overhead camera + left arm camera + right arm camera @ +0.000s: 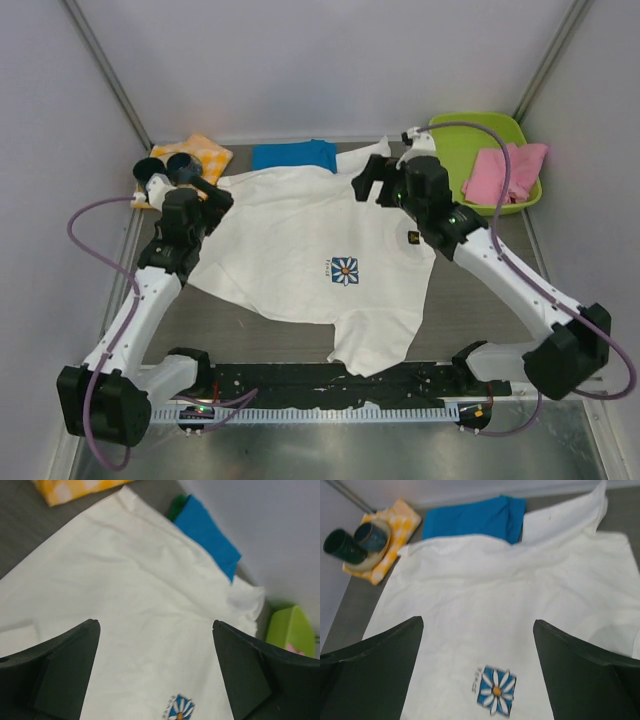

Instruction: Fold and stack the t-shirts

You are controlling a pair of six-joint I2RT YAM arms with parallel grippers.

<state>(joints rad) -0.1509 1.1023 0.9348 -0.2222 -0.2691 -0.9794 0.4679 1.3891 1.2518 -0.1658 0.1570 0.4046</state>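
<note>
Left arm: we see it run up the left side of the top view. The left gripper [212,196] is over the shirt's upper-left edge, jaws spread wide, holding nothing.
Right arm: it reaches from lower right to upper centre. The right gripper [368,180] is above the shirt's top edge, released, empty.
White daisy t-shirt [300,240]: spread mid-frame, print up.
Turquoise t-shirt [293,155]: folded, top centre, just beyond the white one.
</note>
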